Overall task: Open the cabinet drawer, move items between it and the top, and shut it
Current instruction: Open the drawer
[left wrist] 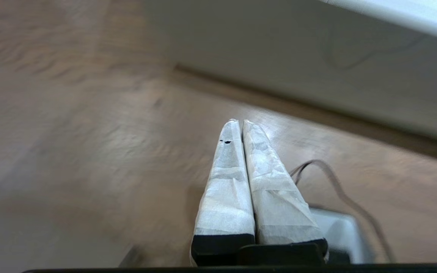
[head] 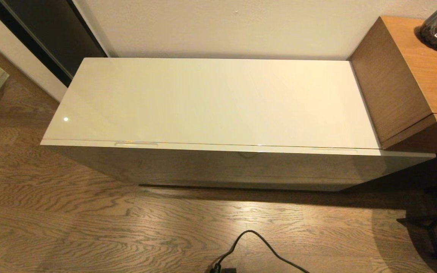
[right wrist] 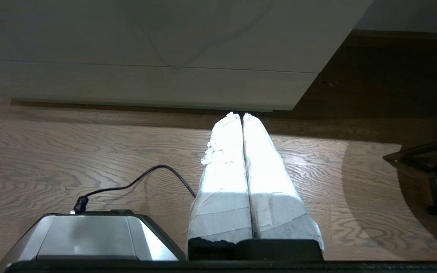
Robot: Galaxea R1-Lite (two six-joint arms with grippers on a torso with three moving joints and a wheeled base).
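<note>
From the head camera I see the low cabinet's drawer (head: 241,167) fully closed, its two handle slots untouched, and the glossy top (head: 211,102) above it bare, with no slippers or packet in sight; nothing of the task looks started. My left gripper (left wrist: 239,123) and right gripper (right wrist: 240,115) both hang low over the wooden floor (head: 70,220) before the cabinet, fingers pressed together, holding nothing

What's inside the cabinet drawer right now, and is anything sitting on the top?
The cabinet drawer is fully shut, so its inside is hidden. The top shows nothing on it. Both grippers, left gripper and right gripper, hang low over the floor with fingers shut, holding nothing.
</note>
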